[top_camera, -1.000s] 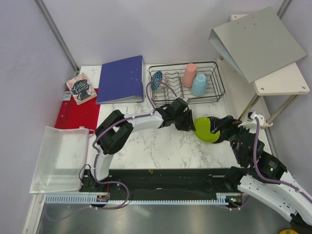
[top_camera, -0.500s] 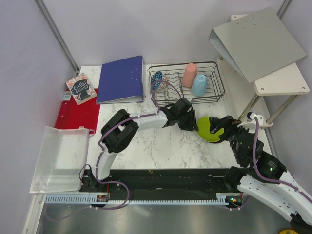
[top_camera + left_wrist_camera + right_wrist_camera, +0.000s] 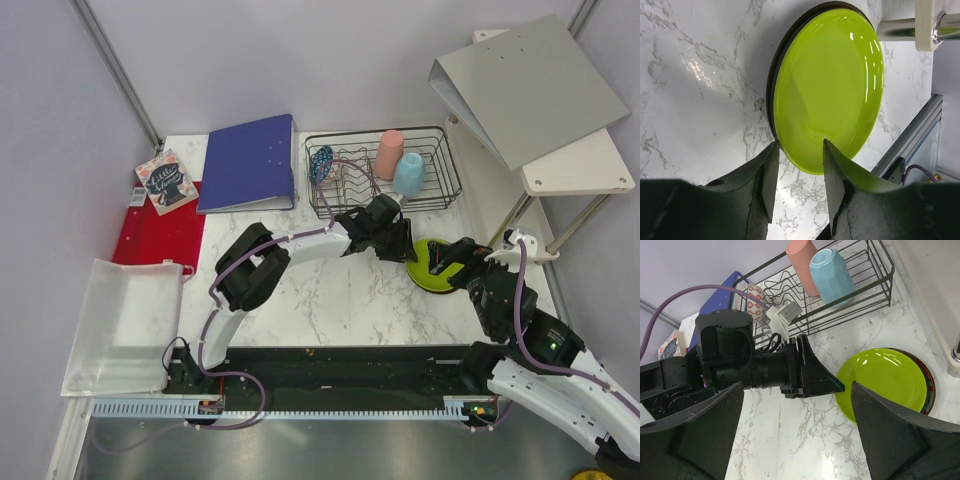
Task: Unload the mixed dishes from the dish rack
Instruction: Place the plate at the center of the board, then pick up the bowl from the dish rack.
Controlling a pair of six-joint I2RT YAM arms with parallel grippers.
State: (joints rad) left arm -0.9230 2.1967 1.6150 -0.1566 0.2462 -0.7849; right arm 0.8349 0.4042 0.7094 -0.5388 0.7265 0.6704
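From above, my left arm stretches over the marble worktop (image 3: 330,300). My left gripper (image 3: 404,244) sits at the near-left edge of the lime-green bowl (image 3: 434,270), which lies mouth up on the worktop. My right gripper (image 3: 453,262) hangs over the bowl's other side. Just beyond my left gripper is the dish rack (image 3: 438,180). In the rack's right half, the tall pink cup (image 3: 389,153) and the light blue cup (image 3: 408,174) touch each other. At its left end, the small blue patterned bowl (image 3: 321,163) stands on edge among the dividers. Left of the rack lies a blue binder (image 3: 248,160).

From my left wrist, the green bowl fills the space ahead of my fingers (image 3: 765,175). It is nested in a dark-rimmed bowl, the red-and-black floral lacquer bowl (image 3: 771,92), whose edge shows as a thin band round the left side. My left fingers stand part-way apart, astride the near rim, one outside it and one over the inside. I cannot tell whether they press on the rim or only straddle it.

From my right wrist, my own fingers are spread wide with nothing held between them. My left gripper lies across below them, its tip at the left edge of the green bowl. The bowl sits ahead and to the right, with a dark red rim peeking out on its far right. Beyond are the rack and the two cups, the blue one bottom up.
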